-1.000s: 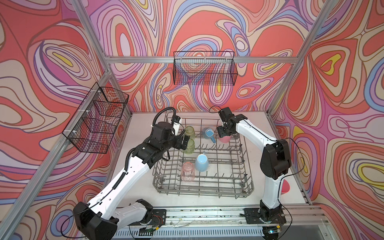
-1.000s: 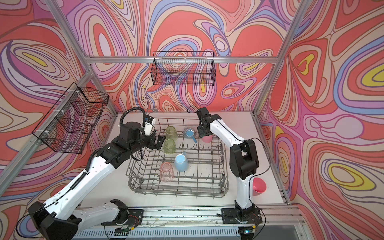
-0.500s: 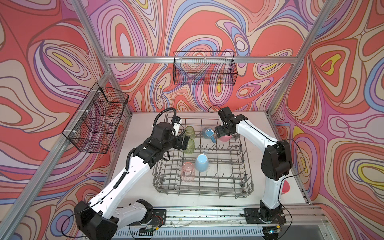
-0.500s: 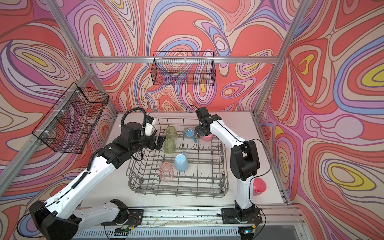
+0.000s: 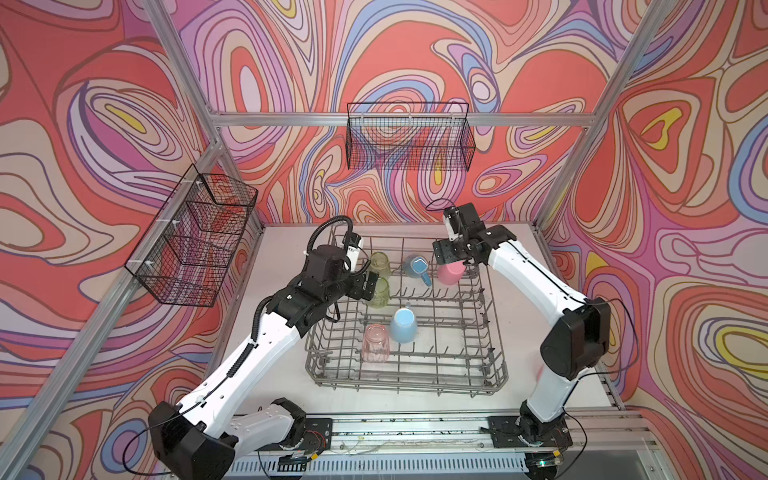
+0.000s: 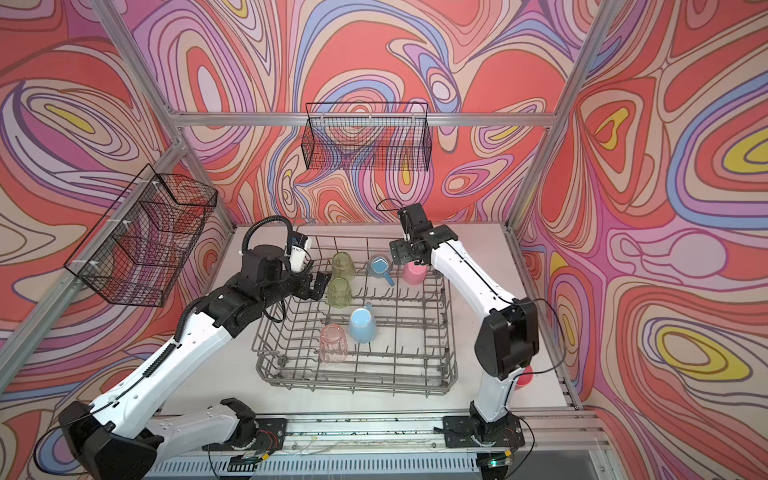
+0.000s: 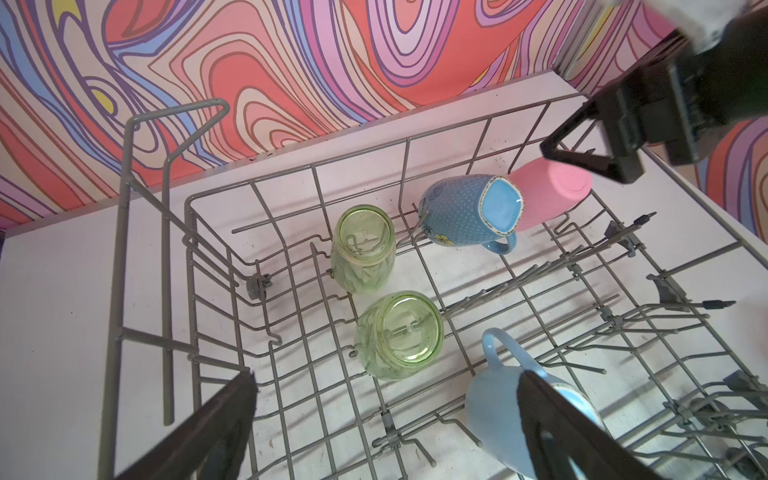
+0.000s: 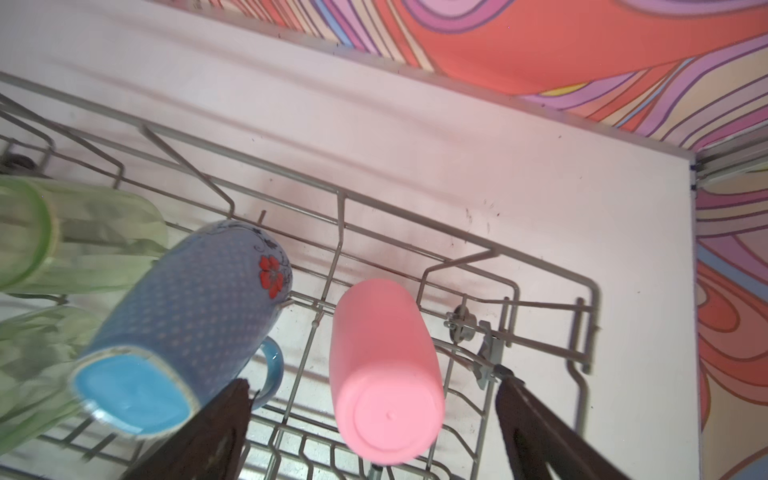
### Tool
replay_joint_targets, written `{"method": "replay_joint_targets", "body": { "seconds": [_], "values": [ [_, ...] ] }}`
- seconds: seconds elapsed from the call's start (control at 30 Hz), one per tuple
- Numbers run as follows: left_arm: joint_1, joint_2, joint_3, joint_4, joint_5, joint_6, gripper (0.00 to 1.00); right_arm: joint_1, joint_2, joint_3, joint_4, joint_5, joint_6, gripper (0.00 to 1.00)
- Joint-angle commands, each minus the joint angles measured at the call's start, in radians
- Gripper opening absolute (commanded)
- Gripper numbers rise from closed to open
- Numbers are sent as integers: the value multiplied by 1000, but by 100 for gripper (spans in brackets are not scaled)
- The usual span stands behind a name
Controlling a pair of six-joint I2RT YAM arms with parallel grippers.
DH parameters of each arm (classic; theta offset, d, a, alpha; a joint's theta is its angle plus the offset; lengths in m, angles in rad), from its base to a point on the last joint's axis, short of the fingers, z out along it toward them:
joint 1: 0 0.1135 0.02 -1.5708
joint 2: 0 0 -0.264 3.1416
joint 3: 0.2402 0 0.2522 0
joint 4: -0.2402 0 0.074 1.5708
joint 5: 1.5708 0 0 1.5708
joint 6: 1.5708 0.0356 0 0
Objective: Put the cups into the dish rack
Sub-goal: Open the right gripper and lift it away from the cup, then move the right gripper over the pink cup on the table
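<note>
Pink cup [image 5: 451,272] rests base-up in the 2 o'clock corner of the dish rack [image 5: 399,380], untouched between the wide-open jaws of the right gripper [image 8: 372,380]. Left gripper [image 6: 316,287] hovers open, empty. A stray pink cup [image 6: 525,375] peeks out past 4 o'clock, half-hidden by the right arm [image 6: 465,278], the nearer arm, I'd say.

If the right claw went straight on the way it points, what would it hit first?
Probably the upside-down pink cup in the dish rack; it lies right between the right gripper's open fingers, though depth is unclear.
</note>
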Motion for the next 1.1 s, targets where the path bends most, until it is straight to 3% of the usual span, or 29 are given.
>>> {"method": "replay_joint_targets", "body": {
  "seconds": [0.0,0.3,0.5,0.7,0.83,1.07],
  "values": [
    [-2,-20,-20,20,24,6,100,6,-117,-36,26,10,31,94],
    [-3,-26,-34,34,29,3,100,-24,-352,-152,28,125,138,91],
    [-3,-32,-44,45,16,7,100,-178,-488,-211,-66,133,302,88],
    [-3,-16,-39,38,16,10,100,-348,-476,-184,-273,151,466,84],
    [-2,-6,-33,32,22,7,100,-380,-467,-230,-380,184,615,83],
    [-2,-3,-33,39,43,0,100,-413,-522,-419,-423,139,865,81]
  ]
}}
